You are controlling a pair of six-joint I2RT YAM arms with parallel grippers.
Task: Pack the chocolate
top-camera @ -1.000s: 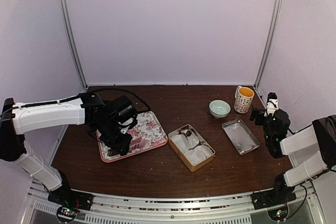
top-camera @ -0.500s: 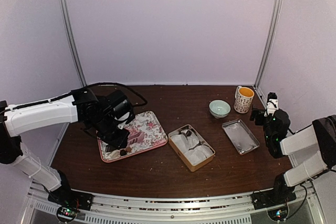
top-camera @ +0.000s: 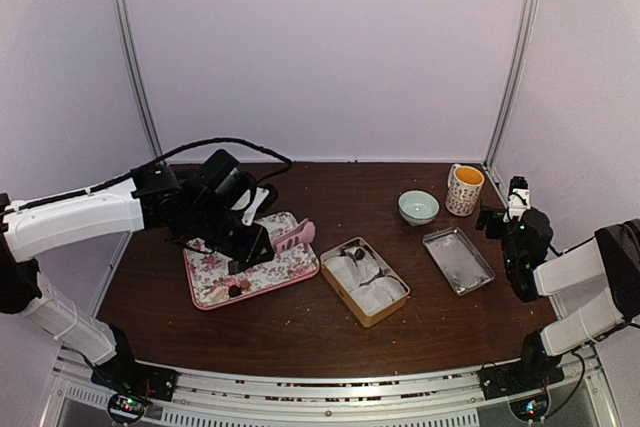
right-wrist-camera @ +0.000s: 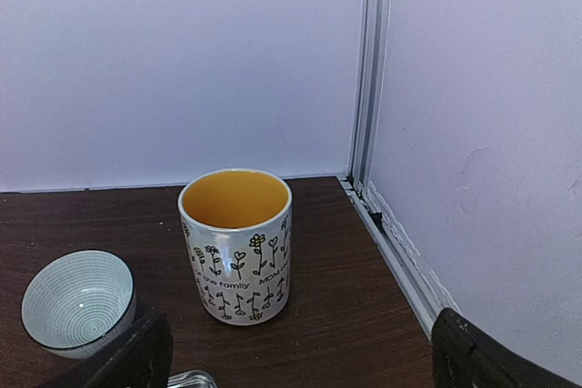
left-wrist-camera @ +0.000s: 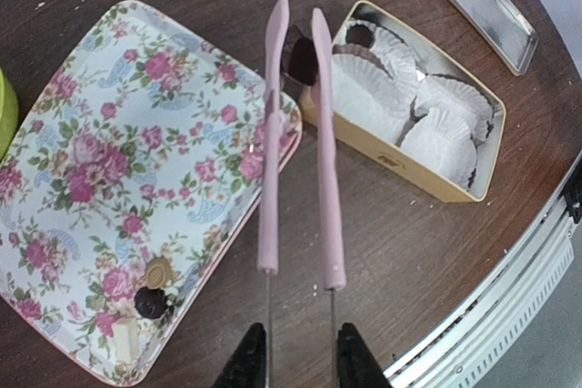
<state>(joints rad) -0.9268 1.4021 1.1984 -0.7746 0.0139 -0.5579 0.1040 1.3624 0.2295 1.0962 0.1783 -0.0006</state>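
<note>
Chocolate [left-wrist-camera: 300, 61], one dark lump of it, sits pinched between the tips of the pink tongs [left-wrist-camera: 269, 152], straight ahead of the left fingers [left-wrist-camera: 348, 363] and as far out from them as the tongs reach. Those fingers are clamped on the tongs' handle end, squeezing the two blades nearly parallel. The tongs' long axis runs directly away from the fingers, so the lump lies on that same line. It hangs over the far-left corner of the gold box [left-wrist-camera: 414, 170], just where the box wall meets the rim of the floral tray [left-wrist-camera: 100, 124]; whether it clears the wall's height I cannot tell. The white paper cups [left-wrist-camera: 446, 97] lie ahead and to the right of the fingers, and a dark piece [left-wrist-camera: 361, 35] shows in a cup at the far end. The coming move, as I judge it, is a short carry to the right of the tongs' line and down, bringing the tips over an unfilled cup, then an easing of the squeeze. Three more lumps [left-wrist-camera: 150, 302], tan, dark and whitish, rest on the tray just left of the fingers, near its corner. The left arm is plainly the nearer one. The right fingers [right-wrist-camera: 136, 361] are spread wide with nothing in them, well apart from the box, facing a mug [right-wrist-camera: 236, 243] and a small bowl [right-wrist-camera: 77, 302] on the table [right-wrist-camera: 336, 315].
</note>
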